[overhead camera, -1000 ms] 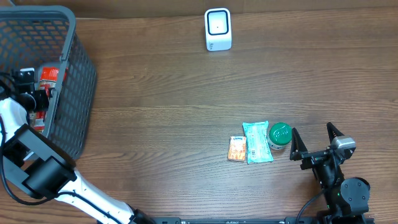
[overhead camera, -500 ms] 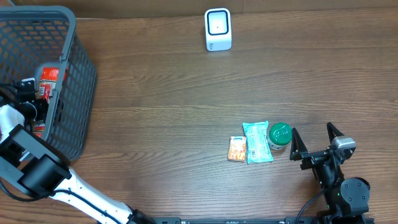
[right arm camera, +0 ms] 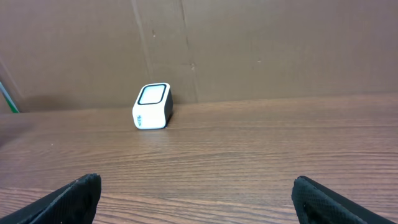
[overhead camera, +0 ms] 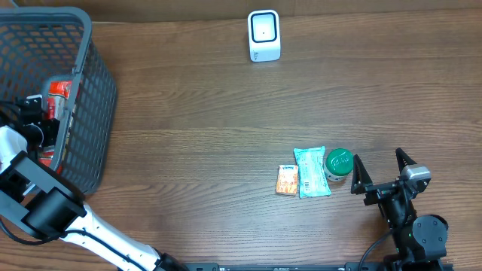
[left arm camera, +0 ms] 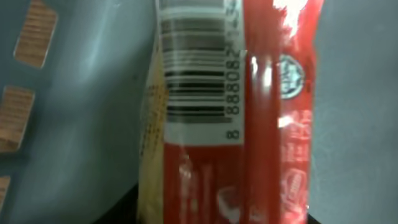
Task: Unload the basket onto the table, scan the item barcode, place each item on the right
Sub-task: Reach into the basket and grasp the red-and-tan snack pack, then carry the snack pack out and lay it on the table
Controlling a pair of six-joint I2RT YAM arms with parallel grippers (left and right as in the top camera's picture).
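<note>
A red snack packet (left arm camera: pixel 249 124) with a white barcode label (left arm camera: pixel 199 74) fills the left wrist view, standing lengthwise between the jaws. My left gripper (left arm camera: pixel 217 214) is deep in the grey mesh basket (overhead camera: pixel 94 90) at the far left, and its dark fingers press the packet's sides at the bottom edge. From overhead the packet (overhead camera: pixel 59 92) shows red through the mesh. The white scanner (overhead camera: pixel 263 35) stands at the back centre, also the small white scanner (right arm camera: pixel 152 106) in the right wrist view. My right gripper (overhead camera: pixel 382 172) rests wide open at the front right, nothing between its fingers.
An orange packet (overhead camera: pixel 287 180), a teal packet (overhead camera: pixel 312 172) and a green-lidded jar (overhead camera: pixel 339 164) lie side by side just left of the right gripper. The red packet's other end sits lower in the basket. A cardboard wall (right arm camera: pixel 249 43) backs the table.
The left gripper has moved lower into the basket and its jaws have closed in on the red packet. The right arm has not moved.
</note>
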